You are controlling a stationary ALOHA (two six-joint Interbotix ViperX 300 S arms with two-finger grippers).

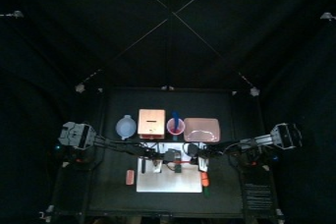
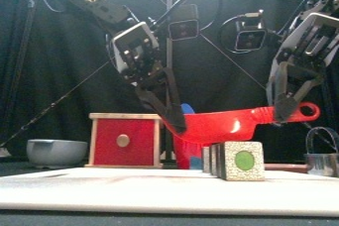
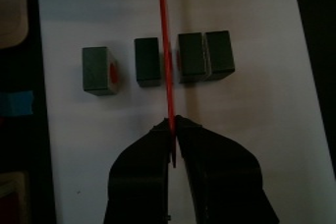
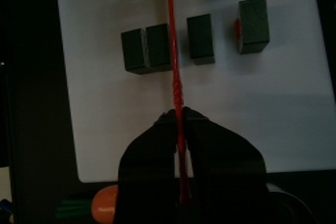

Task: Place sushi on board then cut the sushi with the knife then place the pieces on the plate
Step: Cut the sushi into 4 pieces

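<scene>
The red toy knife hangs level above the white cutting board, carried at both ends: the left gripper has its jaws pressed together on one end, and the right gripper is clamped the same way near the ringed handle end. Below it lies the toy sushi roll of dark green blocks, in a row of four on the board. Two blocks touch as a pair and the other two lie apart. In both wrist views the blade runs edge-on across the gap between the pair and its nearest single neighbour, so the one joint left to part seems to lie just beside the blade. The blocks look rigid and light (likely to skid or tip on the smooth board if pushed sideways), so the cut probably wants a straight downward press. For the carry to the flat pink tray behind the board, each piece is best pinched across its two broad flat faces, low down, one at a time.
</scene>
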